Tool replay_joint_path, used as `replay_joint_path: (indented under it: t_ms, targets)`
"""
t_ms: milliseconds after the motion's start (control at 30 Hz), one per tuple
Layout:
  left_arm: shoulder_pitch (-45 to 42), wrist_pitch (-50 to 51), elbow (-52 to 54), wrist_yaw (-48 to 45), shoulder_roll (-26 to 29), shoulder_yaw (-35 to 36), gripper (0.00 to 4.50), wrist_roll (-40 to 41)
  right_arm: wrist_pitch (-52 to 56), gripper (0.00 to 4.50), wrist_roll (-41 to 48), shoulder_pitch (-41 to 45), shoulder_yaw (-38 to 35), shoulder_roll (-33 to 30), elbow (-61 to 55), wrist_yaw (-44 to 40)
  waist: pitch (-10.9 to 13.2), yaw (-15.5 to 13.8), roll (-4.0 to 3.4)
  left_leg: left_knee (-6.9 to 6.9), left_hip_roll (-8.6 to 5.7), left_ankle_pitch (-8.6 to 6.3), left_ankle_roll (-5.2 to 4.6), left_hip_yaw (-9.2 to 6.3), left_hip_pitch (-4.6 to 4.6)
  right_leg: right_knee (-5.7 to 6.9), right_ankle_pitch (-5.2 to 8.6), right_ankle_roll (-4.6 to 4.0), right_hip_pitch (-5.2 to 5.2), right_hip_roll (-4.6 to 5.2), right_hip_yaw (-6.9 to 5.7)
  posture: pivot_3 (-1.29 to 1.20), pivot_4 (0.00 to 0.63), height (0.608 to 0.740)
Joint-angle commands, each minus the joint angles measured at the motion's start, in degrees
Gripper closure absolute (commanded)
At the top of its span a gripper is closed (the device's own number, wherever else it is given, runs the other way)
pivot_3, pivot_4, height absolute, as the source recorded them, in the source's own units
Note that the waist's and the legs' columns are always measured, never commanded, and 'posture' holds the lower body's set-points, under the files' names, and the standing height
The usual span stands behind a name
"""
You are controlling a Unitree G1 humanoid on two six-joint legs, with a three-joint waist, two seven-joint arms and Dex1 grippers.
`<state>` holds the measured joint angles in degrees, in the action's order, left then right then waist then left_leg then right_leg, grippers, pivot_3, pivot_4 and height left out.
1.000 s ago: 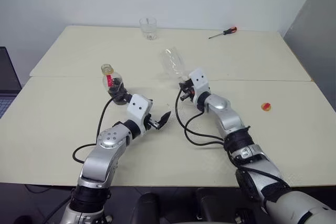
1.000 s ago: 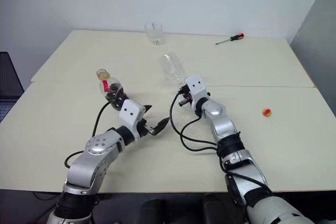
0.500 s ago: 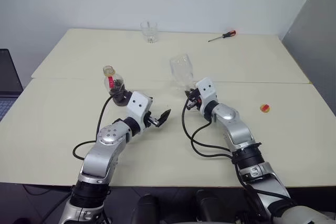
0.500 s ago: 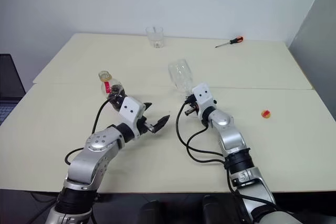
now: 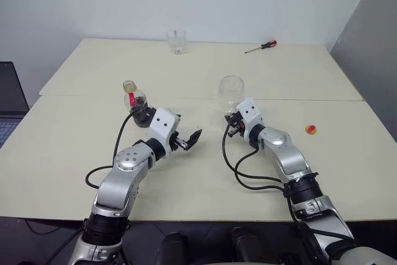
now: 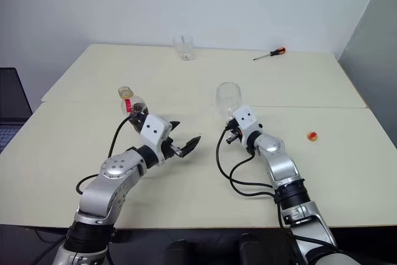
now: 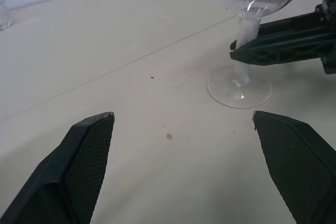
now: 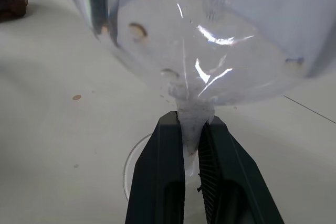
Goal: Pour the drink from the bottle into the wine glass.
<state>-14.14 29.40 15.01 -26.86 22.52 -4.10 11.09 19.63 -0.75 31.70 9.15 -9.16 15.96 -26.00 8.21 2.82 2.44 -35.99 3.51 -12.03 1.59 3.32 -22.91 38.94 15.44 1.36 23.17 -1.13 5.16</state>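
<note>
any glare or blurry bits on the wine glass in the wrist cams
Right wrist view: white glints streak the bowl of the wine glass, which sits very close and looks soft, while the fingers clamped on its stem are crisp. Left wrist view: small highlights on the bowl and foot; the wine glass casts only a faint shadow on the table.
</note>
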Motion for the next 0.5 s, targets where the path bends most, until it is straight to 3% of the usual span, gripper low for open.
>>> replay_joint_path:
  t_ms: [33,200,500]
  targets:
    - [-0.6,-1.5,0.9,0.0,0.0,1.3,0.00,0.2,4.8,4.38,0.2,-2.0,-0.3,-0.1,3.5,0.6,0.0,0.0,0.00,0.00,0.00,0.00,0.00,-0.01,0.00,0.00,0.00,0.00,0.00,0.00,-0.01,0.00,0.150,0.740]
    - [-0.3,-1.1,2.0,-0.9,0.3,2.9,0.00,2.1,6.0,4.38,3.0,0.5,-1.8,1.7,-1.2,0.7,0.0,0.3,-0.01,0.02,0.03,0.00,0.00,-0.01,-0.02,0.00,0.00,0.00,0.03,-0.02,0.02,0.00,0.150,0.740]
    - [6.4,-0.9,6.2,-11.0,4.3,11.6,0.00,14.7,8.0,4.38,4.6,4.7,-1.3,4.8,-2.4,1.1,0.2,0.9,-0.05,0.23,0.08,-0.01,0.01,-0.05,-0.10,0.00,0.10,-0.17,0.26,-0.05,-0.01,0.00,0.150,0.740]
